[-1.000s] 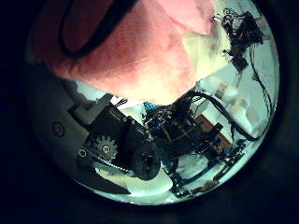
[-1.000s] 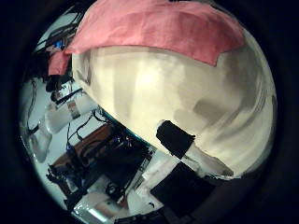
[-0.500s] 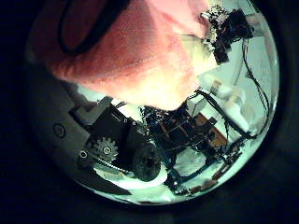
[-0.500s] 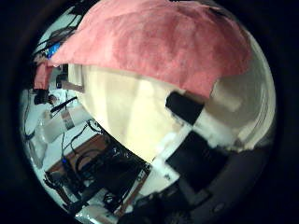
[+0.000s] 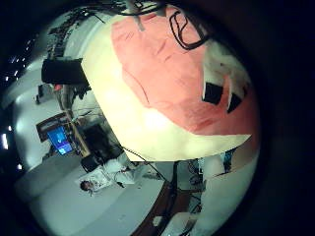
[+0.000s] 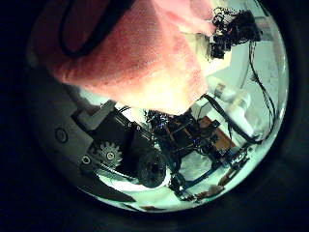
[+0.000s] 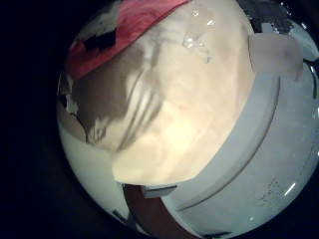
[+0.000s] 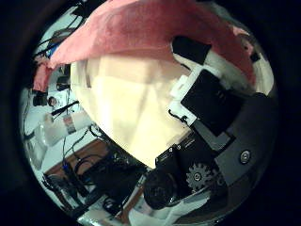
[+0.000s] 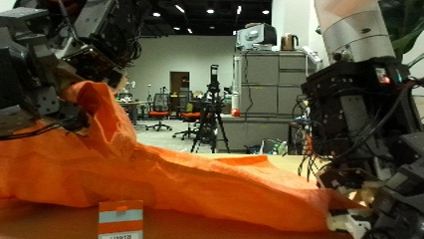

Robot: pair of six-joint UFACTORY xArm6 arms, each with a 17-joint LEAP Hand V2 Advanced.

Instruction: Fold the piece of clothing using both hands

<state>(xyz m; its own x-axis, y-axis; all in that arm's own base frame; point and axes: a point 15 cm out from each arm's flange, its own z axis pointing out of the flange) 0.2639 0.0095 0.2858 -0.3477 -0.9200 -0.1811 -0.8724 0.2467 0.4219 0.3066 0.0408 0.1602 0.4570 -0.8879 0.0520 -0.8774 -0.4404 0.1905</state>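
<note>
An orange cloth lies in a long heap across the wooden table. One end of it rises to my left hand, which is held up above the table with its fingers curled on that end. The cloth fills much of the left thumb side palm view, close to the palm. My right hand is low at the cloth's other end, near the table. In the right thumb side palm view its fingers curl onto the edge of the cloth. Bare table lies under the right palm.
A small white and orange tag stands on the table in front of the cloth. A grey cabinet and a tripod stand in the room behind.
The right hand's fingers have curled in toward the palm onto the cloth's edge, and the cloth has come closer to that palm. The left hand has kept its hold.
</note>
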